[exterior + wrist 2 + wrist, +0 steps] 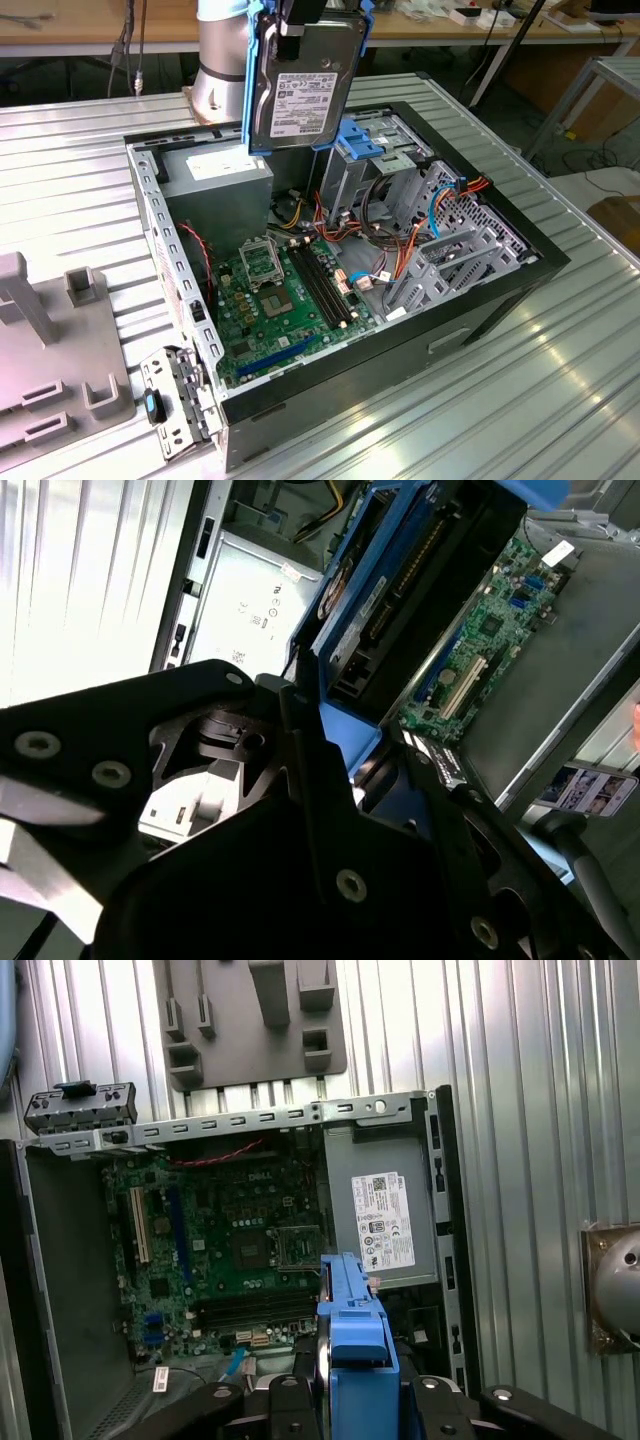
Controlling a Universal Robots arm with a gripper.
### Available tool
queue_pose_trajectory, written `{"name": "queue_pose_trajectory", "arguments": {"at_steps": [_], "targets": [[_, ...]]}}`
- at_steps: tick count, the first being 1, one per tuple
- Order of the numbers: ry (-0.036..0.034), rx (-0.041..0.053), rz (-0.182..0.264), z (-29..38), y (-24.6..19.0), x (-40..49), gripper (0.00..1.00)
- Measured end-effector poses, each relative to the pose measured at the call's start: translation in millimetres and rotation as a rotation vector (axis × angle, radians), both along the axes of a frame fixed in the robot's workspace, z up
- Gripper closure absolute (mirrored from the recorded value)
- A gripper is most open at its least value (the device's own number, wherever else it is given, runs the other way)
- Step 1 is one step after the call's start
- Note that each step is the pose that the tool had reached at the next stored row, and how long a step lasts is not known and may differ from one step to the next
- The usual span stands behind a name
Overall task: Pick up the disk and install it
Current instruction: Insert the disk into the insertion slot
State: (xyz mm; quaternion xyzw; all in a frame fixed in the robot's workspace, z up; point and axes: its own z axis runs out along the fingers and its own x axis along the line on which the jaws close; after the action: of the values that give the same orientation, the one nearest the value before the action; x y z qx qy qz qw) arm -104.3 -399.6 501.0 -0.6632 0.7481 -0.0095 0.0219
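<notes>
Pick-up is complete: the tool (355, 1392) is clamped across the flat faces of the disk (305, 88), which hangs upright above the open computer case (400, 375) on the bench (480, 420). Installation is outstanding, since the disk is not seated in the drive cage (341, 185). The exact grip contact and the cage's bay opening are hidden.

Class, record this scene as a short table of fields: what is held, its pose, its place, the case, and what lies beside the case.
Held: the disk, gripped by the end effector
Pose: upright, label toward the exterior camera
Place: above the open computer case
Installed: not yet
Beside case: grey fixture, on the exterior view's left
</notes>
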Motion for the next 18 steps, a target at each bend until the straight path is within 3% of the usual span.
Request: {"name": "queue_pose_trajectory", "arguments": {"at_steps": [12,13,15,18], "targets": [[0.0,-0.0002,0.0,0.0,-0.8,0.6,0.63],[0.0,-0.0002,0.0,-0.1,-2.8,0.4,0.63],[0.0,-0.0002,0.0,-1.7,-14.9,0.8,0.63],[0.0001,-0.0002,0.0,-3.6,-24.5,1.4,0.63]]}}
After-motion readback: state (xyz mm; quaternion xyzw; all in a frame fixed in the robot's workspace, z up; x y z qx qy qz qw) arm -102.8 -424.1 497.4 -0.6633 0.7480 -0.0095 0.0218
